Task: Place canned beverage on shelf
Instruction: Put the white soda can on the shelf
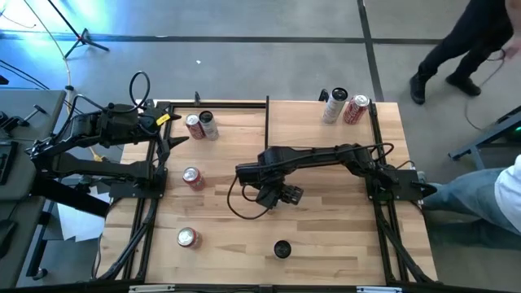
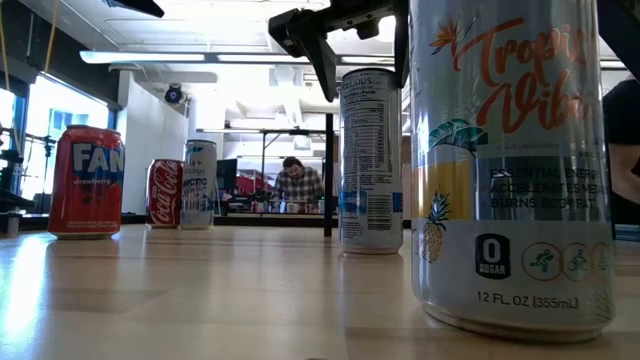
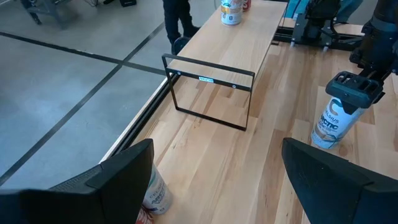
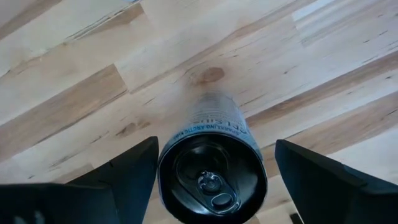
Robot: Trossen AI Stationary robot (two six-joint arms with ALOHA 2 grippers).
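A slim white Celsius can (image 4: 211, 168) stands upright on the tabletop near its middle. My right gripper (image 4: 214, 180) points straight down over it, open. Its fingers stand on either side of the can's top rim (image 3: 341, 102), and I see no grip. In the high view the right gripper (image 1: 278, 195) hides the can. The shelf shows as a thin black frame (image 1: 212, 103) at the table's far left, its end frame (image 3: 214, 81) upright. My left gripper (image 3: 217, 186) waits raised at the table's left side (image 1: 175, 134), open and holding nothing.
Two cans (image 1: 201, 125) stand inside the shelf frame. Red cans (image 1: 193, 177) (image 1: 188, 237) stand on the left half. A pale can (image 2: 510, 170) stands close to the near edge. Two more cans (image 1: 345, 107) stand at the far right corner. People are beyond the table.
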